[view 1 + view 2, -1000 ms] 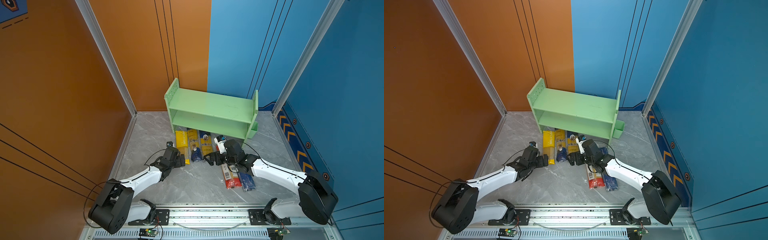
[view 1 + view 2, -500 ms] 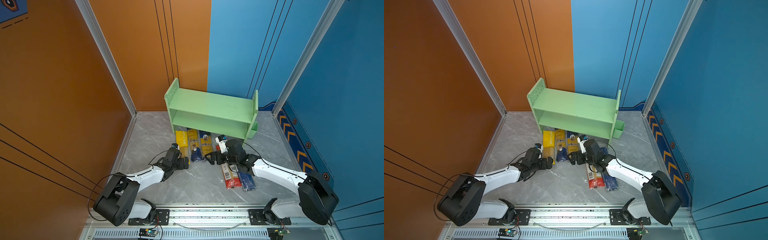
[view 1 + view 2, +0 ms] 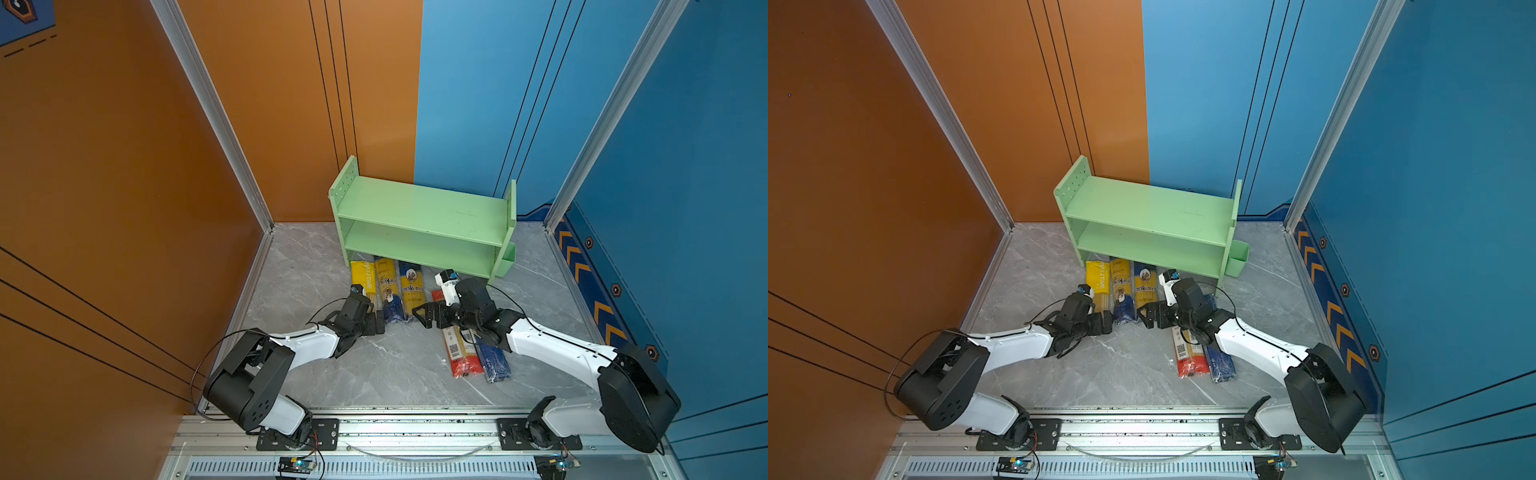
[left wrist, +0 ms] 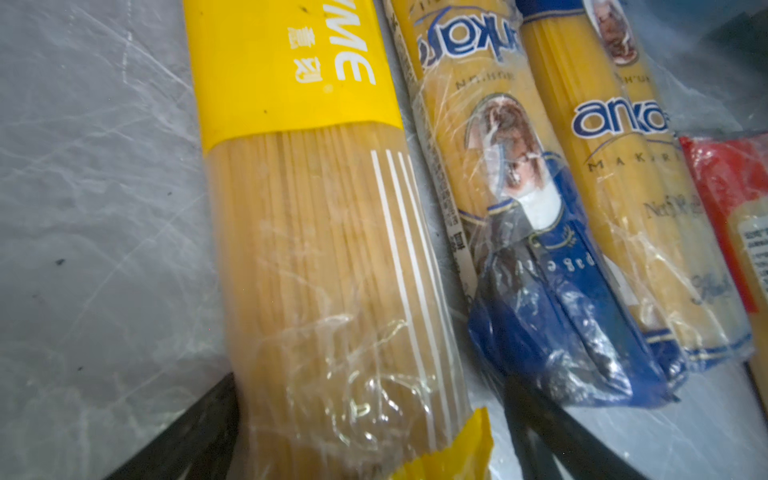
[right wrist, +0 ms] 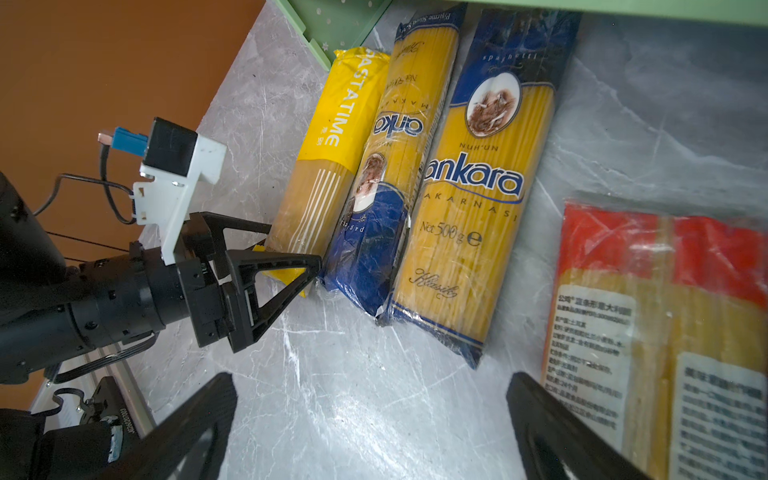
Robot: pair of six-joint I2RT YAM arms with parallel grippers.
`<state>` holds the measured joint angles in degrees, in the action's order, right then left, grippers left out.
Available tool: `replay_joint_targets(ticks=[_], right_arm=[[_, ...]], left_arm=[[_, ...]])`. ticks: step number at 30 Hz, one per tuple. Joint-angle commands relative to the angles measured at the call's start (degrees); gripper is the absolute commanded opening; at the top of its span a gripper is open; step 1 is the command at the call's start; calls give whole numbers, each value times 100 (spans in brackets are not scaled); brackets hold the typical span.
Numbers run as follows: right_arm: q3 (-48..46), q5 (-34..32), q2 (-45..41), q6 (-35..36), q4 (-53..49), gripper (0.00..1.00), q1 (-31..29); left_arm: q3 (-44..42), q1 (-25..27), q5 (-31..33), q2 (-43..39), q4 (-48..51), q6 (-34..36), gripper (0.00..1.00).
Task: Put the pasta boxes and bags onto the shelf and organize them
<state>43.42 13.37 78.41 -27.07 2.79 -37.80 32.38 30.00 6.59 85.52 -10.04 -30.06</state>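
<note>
Left wrist view shows the left claw (image 4: 365, 415) open astride the yellow pack (image 4: 324, 249), seemingly poised to grip its end, while the right claw (image 5: 374, 415) hangs open.

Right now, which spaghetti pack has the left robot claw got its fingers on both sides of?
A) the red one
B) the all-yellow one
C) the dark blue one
B: the left gripper stands open, with the near end of the yellow pack lying between its jaws.
</note>
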Motion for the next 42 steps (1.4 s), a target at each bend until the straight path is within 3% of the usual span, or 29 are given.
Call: replay_joint_targets(ticks=[1, 17, 42], right_arm=[[-112, 71, -115, -53, 191, 100, 61], [-167, 142, -96, -128, 308, 100, 100], [-226, 166, -213, -176, 328, 100, 101]], left_arm=[[50, 49, 285, 147, 232, -245, 99], [36, -55, 1079, -139, 1260, -46, 99], [-467, -249, 578, -642, 702, 384, 98]])
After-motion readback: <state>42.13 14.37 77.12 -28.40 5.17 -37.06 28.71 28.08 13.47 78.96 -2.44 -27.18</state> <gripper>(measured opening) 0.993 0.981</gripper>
